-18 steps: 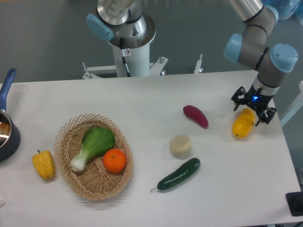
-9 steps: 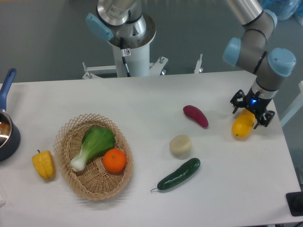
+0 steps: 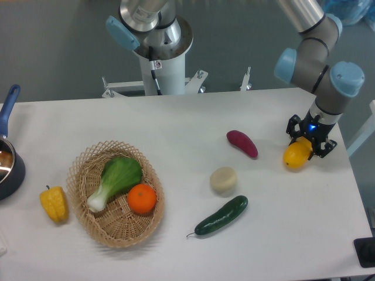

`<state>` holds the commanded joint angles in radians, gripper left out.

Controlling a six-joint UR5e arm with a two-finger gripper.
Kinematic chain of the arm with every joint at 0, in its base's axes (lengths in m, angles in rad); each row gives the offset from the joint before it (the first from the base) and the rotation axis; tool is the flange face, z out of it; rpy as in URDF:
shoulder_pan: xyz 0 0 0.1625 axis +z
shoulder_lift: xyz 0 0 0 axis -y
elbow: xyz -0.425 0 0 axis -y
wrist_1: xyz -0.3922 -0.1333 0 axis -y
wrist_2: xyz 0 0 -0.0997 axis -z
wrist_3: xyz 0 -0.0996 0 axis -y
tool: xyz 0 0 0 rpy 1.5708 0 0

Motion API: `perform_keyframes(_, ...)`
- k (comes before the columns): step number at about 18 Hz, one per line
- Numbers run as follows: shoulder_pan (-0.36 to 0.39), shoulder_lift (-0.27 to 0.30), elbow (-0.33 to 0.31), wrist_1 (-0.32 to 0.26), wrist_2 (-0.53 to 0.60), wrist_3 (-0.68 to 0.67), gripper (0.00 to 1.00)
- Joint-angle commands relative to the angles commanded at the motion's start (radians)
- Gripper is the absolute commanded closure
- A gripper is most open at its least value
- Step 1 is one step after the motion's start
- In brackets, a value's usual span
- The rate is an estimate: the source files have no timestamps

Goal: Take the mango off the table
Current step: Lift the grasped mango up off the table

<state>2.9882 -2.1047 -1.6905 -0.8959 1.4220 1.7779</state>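
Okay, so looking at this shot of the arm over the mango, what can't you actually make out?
Fixed camera view only:
- Gripper: its fingertips are hidden by its own body, so whether it is closed on the mango is unclear.
- Mango: its upper end is covered by the gripper; whether it touches the table cannot be told.
- Pot: cut off by the left edge.
- Black object: cut off at the bottom right corner, unidentifiable.

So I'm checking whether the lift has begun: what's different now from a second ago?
The gripper, shut on the mango, has drifted slightly left and down in the picture, and the mango has shifted with it and looks rounder, more end-on. The basket, cucumber and purple vegetable stayed put.
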Motion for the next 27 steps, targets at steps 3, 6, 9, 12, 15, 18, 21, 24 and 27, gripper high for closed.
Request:
perform_keyframes(3, -0.003, 0.028, 0.005, -0.002, -0.002, 0.000, 0.57)
perform_keyframes(6, -0.002, 0.081, 0.003, -0.005, -0.005, 0.003, 0.63)
perform_keyframes(9, -0.014, 0.170, -0.002, -0.015, -0.125, -0.006, 0.63)
perform_keyframes(12, -0.018, 0.267, 0.000, -0.014, -0.340, -0.179, 0.59)
perform_keyframes(15, -0.035, 0.299, 0.017, -0.014, -0.448, -0.300, 0.59)
perform_keyframes(18, -0.057, 0.321, 0.005, -0.014, -0.518, -0.314, 0.59)
perform_keyframes(21, -0.069, 0.351, 0.002, -0.015, -0.558, -0.394, 0.59)
perform_keyframes(24, -0.071, 0.351, 0.006, -0.014, -0.565, -0.414, 0.59)
perform_keyframes(27, -0.092, 0.347, 0.015, -0.014, -0.565, -0.414, 0.59)
